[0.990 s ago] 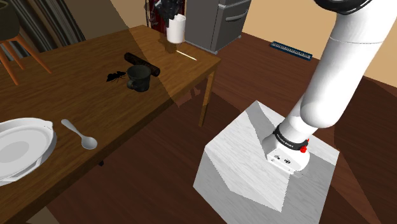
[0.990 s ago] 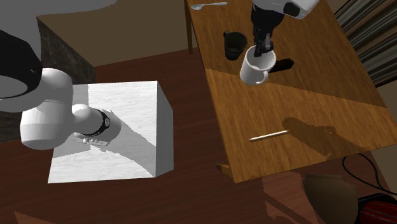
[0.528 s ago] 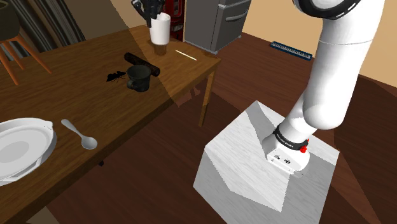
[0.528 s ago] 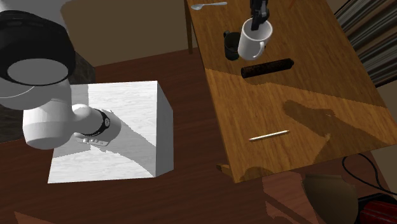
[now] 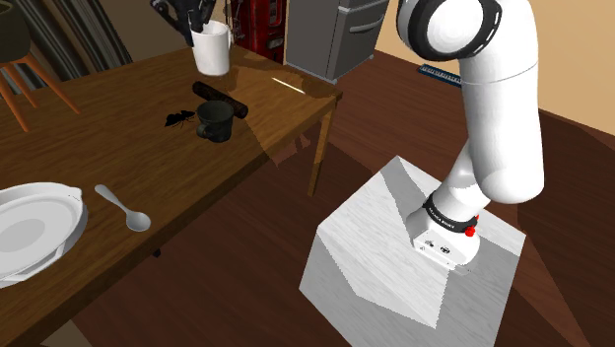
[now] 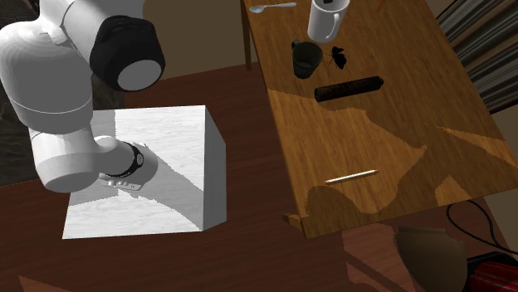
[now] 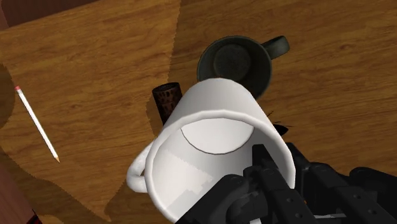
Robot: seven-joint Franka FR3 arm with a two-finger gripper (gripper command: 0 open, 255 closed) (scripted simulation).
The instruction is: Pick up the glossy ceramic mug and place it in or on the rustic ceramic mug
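A glossy white mug [image 5: 211, 49] hangs in the air above the wooden table [image 5: 118, 158], and my gripper [image 5: 198, 16] is shut on its rim from above. In the wrist view one finger [image 7: 263, 163] reaches inside the white mug [image 7: 210, 149] and the other sits outside the wall. The dark mug [image 7: 236, 60] stands upright on the table just beyond and below the held one, its handle pointing away. From the second exterior view the white mug [image 6: 325, 19] hovers a little past the dark mug [image 6: 305, 59].
A black cylinder [image 5: 219, 96] and a small black insect figure [image 5: 178, 119] lie beside the dark mug. A pencil [image 5: 289, 86] lies near the table corner. A spoon [image 5: 123, 209] and a white plate [image 5: 30, 232] are at the shoulder view's left. The stand [image 5: 414, 246] is at the lower right.
The arm has carried the white mug toward the shoulder view's left, from beyond the black cylinder to nearly over the dark mug. The grip has stayed shut.
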